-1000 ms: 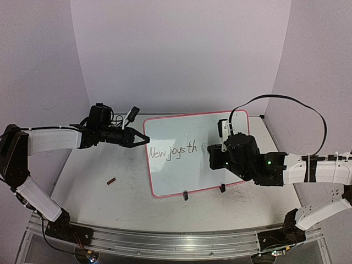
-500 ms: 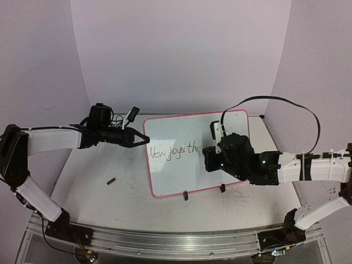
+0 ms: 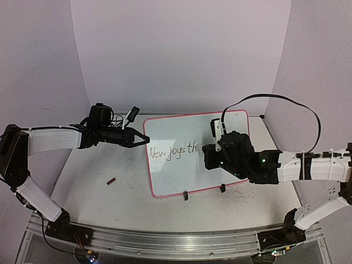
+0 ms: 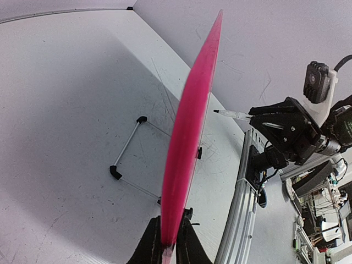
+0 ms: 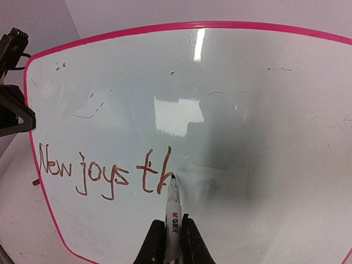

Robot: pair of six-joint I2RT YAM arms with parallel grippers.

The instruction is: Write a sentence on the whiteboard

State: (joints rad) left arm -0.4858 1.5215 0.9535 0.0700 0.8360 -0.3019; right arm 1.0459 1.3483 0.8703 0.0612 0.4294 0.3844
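Left gripper (image 4: 169,242): I see it clamped on the pink rim of the whiteboard (image 5: 264,110). The board runs edge-on straight ahead of its fingers, with a wire stand (image 4: 114,172) to their left.

Right gripper (image 5: 170,242): clenched around a marker (image 5: 173,212), which projects forward between the fingers. The marker tip touches the board face directly ahead.

The sentence (image 5: 104,170), so far "New joys th", runs leftward from that tip.

A small dark piece (image 3: 111,180) lies on the table (image 3: 99,192), nearer the bases than the left gripper and well apart from it.
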